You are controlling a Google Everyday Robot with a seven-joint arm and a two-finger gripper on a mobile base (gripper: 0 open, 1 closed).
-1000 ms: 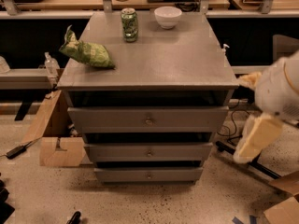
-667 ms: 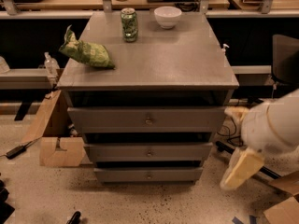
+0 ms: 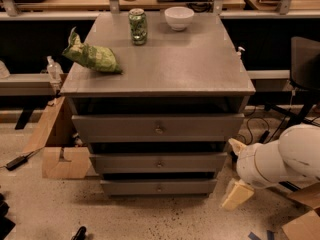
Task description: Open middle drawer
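The grey cabinet (image 3: 160, 74) stands in the middle with three drawers. The middle drawer (image 3: 125, 163) is the second grey front, with a small brass knob (image 3: 159, 163) at its centre. It sits about flush with the drawers above and below. My white arm (image 3: 280, 161) comes in from the lower right. My gripper (image 3: 237, 194), cream coloured, hangs low near the floor, just right of the cabinet's lower right corner. It is apart from the knob and touches no drawer.
On the cabinet top lie a green chip bag (image 3: 92, 56), a green can (image 3: 138, 26) and a white bowl (image 3: 178, 17). A cardboard box (image 3: 62, 156) stands left of the cabinet. Cables and a black chair base (image 3: 300, 104) are to the right.
My arm has moved down and to the left, from beside the cabinet top's right edge to low beside the bottom drawers. The drawers have not moved.
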